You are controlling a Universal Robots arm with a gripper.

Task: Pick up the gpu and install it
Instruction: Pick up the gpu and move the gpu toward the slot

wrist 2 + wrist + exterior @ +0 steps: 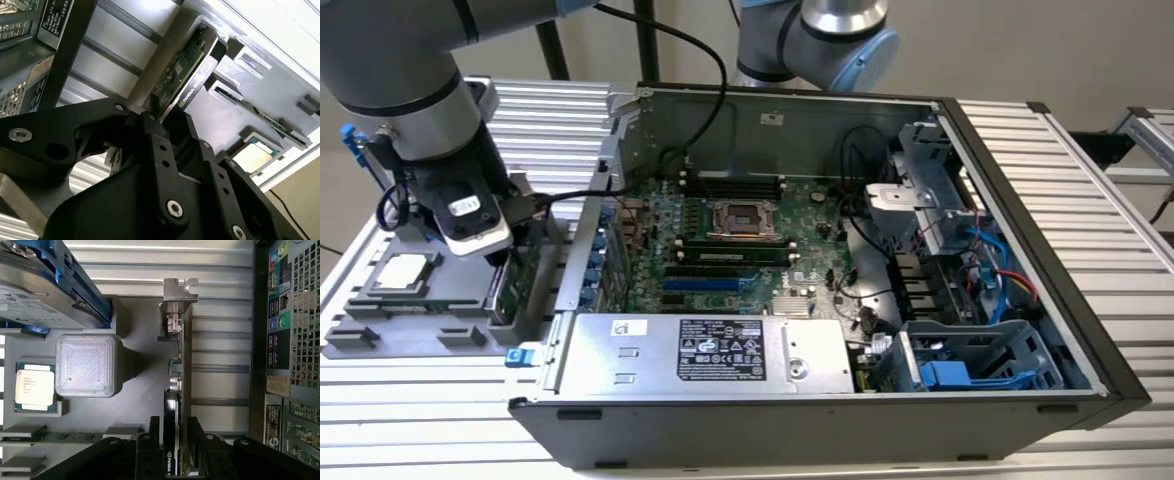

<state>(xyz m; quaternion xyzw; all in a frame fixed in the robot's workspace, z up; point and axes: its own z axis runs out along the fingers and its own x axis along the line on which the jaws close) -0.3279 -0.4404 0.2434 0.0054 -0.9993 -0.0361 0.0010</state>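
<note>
The gpu (508, 288) stands on edge in a slot of the grey parts holder (400, 335), at the exterior view's left, beside the open computer case (1047, 250). In both wrist views it runs edge-on away from me: green board (185, 365), black shroud (192, 82), silver bracket (179, 290) at the far end in the first. My gripper (491, 255) is down over it. Its black fingers (155, 435) straddle the near end of the card, one on each face, and the gripper (174, 421) (169, 118) looks shut on the gpu.
A square CPU chip (403, 270) (34, 386) lies in the holder beside the card. A hard drive with blue clips (40, 285) and a ribbed block (86, 365) sit close by. Inside the case, the motherboard shows a blue slot (707, 283) above the power supply (707, 350).
</note>
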